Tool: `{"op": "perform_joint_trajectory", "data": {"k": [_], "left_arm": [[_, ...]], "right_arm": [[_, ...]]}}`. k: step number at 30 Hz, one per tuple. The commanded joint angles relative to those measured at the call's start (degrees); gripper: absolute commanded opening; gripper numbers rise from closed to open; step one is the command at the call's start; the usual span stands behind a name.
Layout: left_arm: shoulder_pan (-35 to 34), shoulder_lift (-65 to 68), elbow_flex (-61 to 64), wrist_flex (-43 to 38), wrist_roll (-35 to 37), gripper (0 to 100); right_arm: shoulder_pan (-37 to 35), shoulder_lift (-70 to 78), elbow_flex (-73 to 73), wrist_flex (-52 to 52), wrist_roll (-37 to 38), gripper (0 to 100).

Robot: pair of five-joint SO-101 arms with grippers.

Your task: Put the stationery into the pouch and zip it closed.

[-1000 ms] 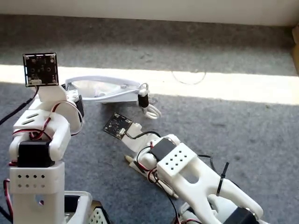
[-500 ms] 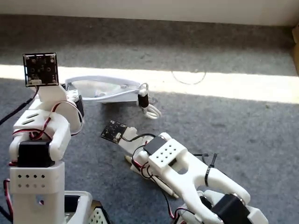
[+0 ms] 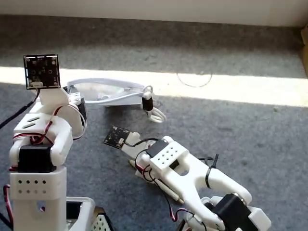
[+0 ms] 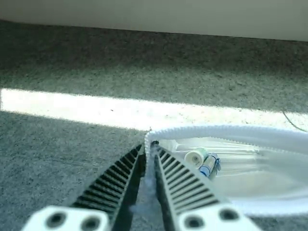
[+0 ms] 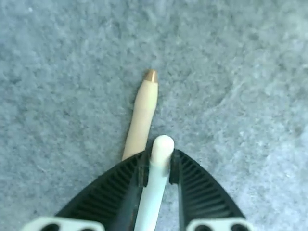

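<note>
A clear pouch [image 3: 108, 93] with a white zipper lies on the grey carpet, its black pull [image 3: 147, 103] at the right end. My left gripper [image 4: 149, 147] is shut on the pouch's [image 4: 250, 178] zipper end; a white-green tube [image 4: 195, 157] and a blue pen [image 4: 210, 166] lie inside. In the right wrist view, my right gripper [image 5: 159, 159] is shut on a white pen [image 5: 160, 147] low over the carpet. A beige pen [image 5: 143, 111] with a brown tip lies on the carpet just beyond and beside it. In the high view the beige pen [image 3: 132, 164] pokes out from under the right arm.
A bright sunlit band [image 3: 231, 89] crosses the carpet behind the pouch, and a thin wire loop [image 3: 193, 79] lies in it. The left arm's base [image 3: 36, 192] stands at the front left. A pale wall edge [image 3: 154, 9] runs along the back.
The right arm has come further into view and shifted slightly left. The left arm and the pouch have not moved.
</note>
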Motion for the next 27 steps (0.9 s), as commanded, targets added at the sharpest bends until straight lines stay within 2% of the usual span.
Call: {"op": "perform_joint_trajectory", "data": {"k": [1,7,12,27], "left_arm": [[-0.7,2.1,2.9,-0.1,0.1,1],[-0.7,2.1,2.9,-0.1,0.1,1],[-0.7,2.1,2.9,-0.2,0.1,1],[-0.7,2.1,2.9,-0.3,0.1,1]], "right_arm": [[-0.5,1.2,-0.5,-1.3,0.6,1.8],[-0.4,-1.5,-0.5,-0.4,0.6,1.2],[-0.4,-10.4,-0.4,5.0,0.6,1.2],[-0.4,-30.5,0.0,9.8,0.4,1.2]]}}
